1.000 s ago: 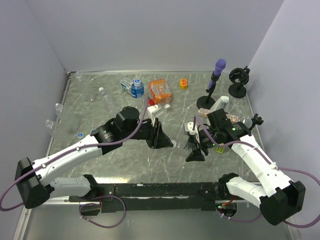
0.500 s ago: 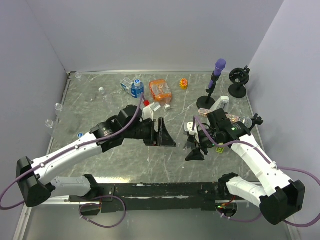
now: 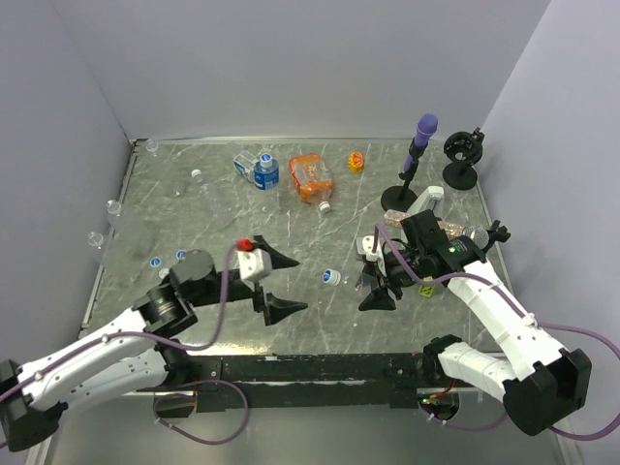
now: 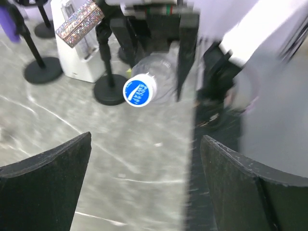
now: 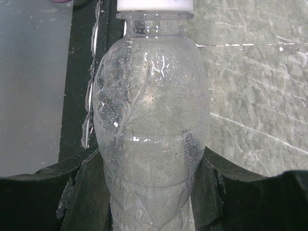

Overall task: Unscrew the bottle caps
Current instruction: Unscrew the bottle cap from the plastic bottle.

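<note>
A clear plastic bottle [image 5: 151, 130] lies level between the fingers of my right gripper [image 5: 151, 192], which is shut on its body. Its cap [image 3: 331, 277] points left; the cap [image 4: 139, 91] shows a blue top and white rim and sits on the bottle's mouth. My left gripper [image 3: 291, 283] is open and empty, a hand's width left of that cap. In the left wrist view the cap is ahead of and above the wide-apart fingers [image 4: 48, 183]. Loose blue caps [image 3: 155, 261] lie at the left.
At the back stand a blue-capped bottle [image 3: 265, 172], an orange container [image 3: 310, 177] and a yellow cap [image 3: 356, 162]. A purple-topped stand [image 3: 418, 145], a black stand [image 3: 462, 160] and a white box [image 3: 426, 199] are behind the right arm. Small clear bottles [image 3: 113, 207] line the left wall.
My left gripper has opened wide and drawn back left and toward the near edge, away from the bottle's cap. The right arm and bottle have not moved.
</note>
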`<move>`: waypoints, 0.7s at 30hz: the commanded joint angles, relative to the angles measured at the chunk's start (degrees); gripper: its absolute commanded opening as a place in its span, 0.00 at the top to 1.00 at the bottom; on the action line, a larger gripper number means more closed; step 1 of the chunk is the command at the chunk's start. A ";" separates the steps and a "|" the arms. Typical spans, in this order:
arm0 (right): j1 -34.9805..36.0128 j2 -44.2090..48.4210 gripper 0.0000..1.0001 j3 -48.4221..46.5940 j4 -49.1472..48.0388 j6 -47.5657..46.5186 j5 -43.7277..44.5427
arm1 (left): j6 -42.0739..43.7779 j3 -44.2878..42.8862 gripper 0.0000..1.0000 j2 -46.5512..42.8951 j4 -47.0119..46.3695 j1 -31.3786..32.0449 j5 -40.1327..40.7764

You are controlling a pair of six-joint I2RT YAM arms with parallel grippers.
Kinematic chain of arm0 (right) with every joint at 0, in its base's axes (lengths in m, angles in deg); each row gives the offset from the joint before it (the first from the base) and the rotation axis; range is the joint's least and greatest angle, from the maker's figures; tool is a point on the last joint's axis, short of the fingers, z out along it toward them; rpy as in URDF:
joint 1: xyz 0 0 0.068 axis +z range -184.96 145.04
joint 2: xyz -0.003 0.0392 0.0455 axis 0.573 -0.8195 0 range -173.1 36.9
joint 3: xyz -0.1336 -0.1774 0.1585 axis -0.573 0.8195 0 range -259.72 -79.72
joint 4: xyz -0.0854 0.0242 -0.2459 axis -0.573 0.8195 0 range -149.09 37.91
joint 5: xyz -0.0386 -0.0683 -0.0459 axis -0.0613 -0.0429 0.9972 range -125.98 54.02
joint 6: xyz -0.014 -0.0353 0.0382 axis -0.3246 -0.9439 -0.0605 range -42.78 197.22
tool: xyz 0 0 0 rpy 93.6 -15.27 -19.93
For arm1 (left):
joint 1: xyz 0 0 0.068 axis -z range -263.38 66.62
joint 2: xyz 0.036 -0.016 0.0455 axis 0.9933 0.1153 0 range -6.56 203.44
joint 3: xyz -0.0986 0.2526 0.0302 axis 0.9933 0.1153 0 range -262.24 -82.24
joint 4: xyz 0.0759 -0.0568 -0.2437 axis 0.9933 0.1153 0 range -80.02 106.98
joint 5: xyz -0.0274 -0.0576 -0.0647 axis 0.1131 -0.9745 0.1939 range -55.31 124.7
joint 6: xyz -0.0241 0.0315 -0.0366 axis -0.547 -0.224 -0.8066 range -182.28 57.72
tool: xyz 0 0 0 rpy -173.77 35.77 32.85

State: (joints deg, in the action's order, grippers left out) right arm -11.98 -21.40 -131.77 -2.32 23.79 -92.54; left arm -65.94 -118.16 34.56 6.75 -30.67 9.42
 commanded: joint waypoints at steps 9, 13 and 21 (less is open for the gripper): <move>-0.22 1.00 0.84 -0.51 -1.40 -0.98 -1.28 | 23.70 -12.42 0.21 19.60 -5.56 -0.24 -14.71; -0.22 1.17 0.84 -0.33 -1.49 -0.98 -1.28 | 22.82 -12.77 0.37 20.57 -5.39 -0.24 -16.73; -0.22 1.00 0.84 -0.42 -1.40 -0.98 -1.37 | 21.60 -15.14 0.56 23.12 -1.70 -0.33 -18.31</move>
State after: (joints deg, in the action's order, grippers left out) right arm -11.98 -21.33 -131.77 -2.47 23.77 -92.38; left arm -44.48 -129.94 56.62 4.30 -30.80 -5.58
